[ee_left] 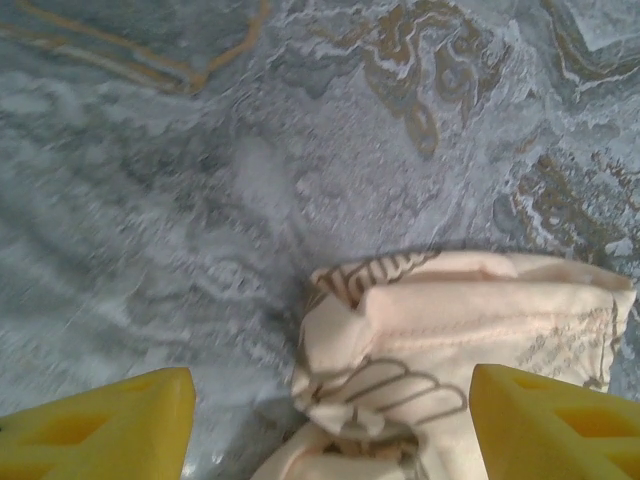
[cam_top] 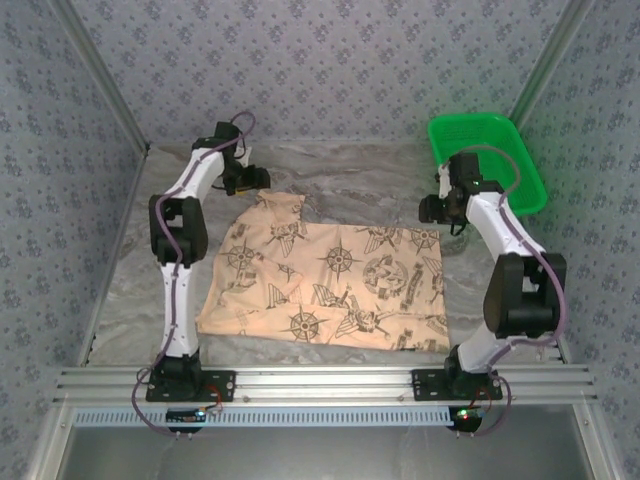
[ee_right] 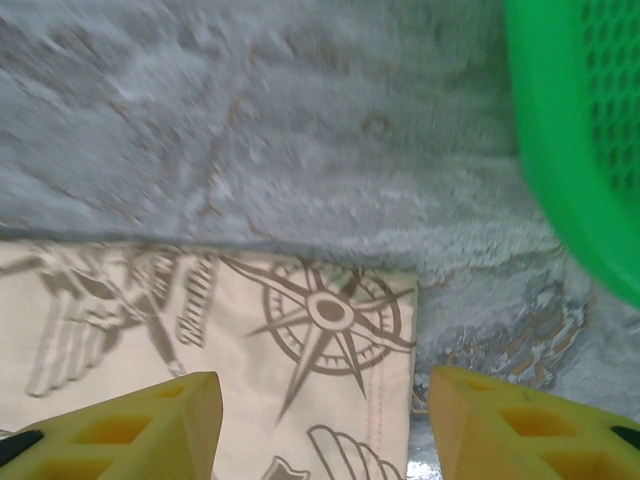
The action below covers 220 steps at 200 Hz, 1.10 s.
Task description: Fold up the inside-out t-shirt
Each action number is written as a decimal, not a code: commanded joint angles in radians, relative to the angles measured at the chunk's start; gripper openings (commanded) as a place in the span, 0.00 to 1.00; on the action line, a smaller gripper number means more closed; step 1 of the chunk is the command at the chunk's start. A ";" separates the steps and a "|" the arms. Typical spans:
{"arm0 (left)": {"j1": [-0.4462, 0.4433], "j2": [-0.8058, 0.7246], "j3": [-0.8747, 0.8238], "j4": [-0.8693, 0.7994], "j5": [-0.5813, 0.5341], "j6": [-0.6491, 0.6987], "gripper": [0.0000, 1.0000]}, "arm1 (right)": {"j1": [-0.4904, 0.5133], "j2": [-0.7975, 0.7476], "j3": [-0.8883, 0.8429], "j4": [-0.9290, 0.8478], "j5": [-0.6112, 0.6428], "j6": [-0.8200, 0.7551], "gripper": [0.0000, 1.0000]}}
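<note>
The inside-out t-shirt (cam_top: 330, 285) lies spread on the marbled table, peach-tan with dark compass and wing prints. One bunched sleeve (cam_top: 280, 207) pokes toward the far left. My left gripper (cam_top: 247, 181) hovers just beyond that sleeve. In the left wrist view the crumpled sleeve end (ee_left: 450, 320) lies between the wide-apart yellow fingers (ee_left: 110, 420) of the open left gripper (ee_left: 330, 425). My right gripper (cam_top: 440, 212) hangs over the shirt's far right corner. In the right wrist view the right gripper (ee_right: 325, 415) is open above the flat compass-printed corner (ee_right: 330, 320), gripping nothing.
A green plastic basket (cam_top: 490, 160) stands at the far right of the table, close behind the right arm; its rim (ee_right: 575, 140) fills the right wrist view's upper right. Patterned walls enclose the table on three sides. An aluminium rail (cam_top: 320, 380) runs along the near edge.
</note>
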 commanded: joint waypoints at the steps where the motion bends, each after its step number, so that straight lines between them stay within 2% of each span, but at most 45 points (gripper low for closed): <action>1: -0.002 0.069 0.127 -0.100 0.116 0.044 0.72 | -0.019 0.084 0.040 -0.110 0.017 -0.074 0.58; 33: -0.011 0.181 0.257 -0.156 0.154 0.049 0.72 | -0.025 0.181 0.088 -0.126 0.096 -0.101 0.57; 67: -0.011 0.248 0.326 -0.216 0.181 0.071 0.71 | -0.032 0.286 0.138 -0.117 0.068 -0.140 0.57; 77: -0.008 0.254 0.320 -0.218 0.211 0.074 0.71 | -0.035 0.306 0.144 -0.118 0.075 -0.157 0.55; 90: -0.007 0.267 0.321 -0.229 0.248 0.082 0.69 | -0.040 0.333 0.161 -0.128 0.053 -0.182 0.45; 100: -0.007 0.273 0.318 -0.237 0.265 0.091 0.67 | -0.043 0.352 0.175 -0.140 0.025 -0.200 0.43; 109: -0.007 0.277 0.316 -0.241 0.269 0.094 0.63 | -0.043 0.365 0.187 -0.149 0.009 -0.213 0.38; 139: -0.002 0.268 0.321 -0.232 0.268 0.098 0.30 | -0.036 0.378 0.195 -0.158 -0.032 -0.235 0.22; 156: -0.001 0.249 0.328 -0.225 0.229 0.108 0.18 | -0.032 0.383 0.196 -0.157 -0.027 -0.262 0.05; 175: -0.001 0.225 0.329 -0.213 0.203 0.134 0.06 | -0.025 0.373 0.197 -0.139 -0.006 -0.284 0.00; 179: 0.000 0.218 0.329 -0.210 0.206 0.146 0.00 | -0.024 0.364 0.194 -0.129 -0.005 -0.288 0.00; 203: -0.004 0.150 0.310 -0.166 0.212 0.214 0.00 | -0.003 0.294 0.157 -0.048 -0.007 -0.331 0.00; 220: -0.014 0.076 0.260 -0.114 0.211 0.315 0.00 | 0.021 0.244 0.126 0.023 0.067 -0.362 0.00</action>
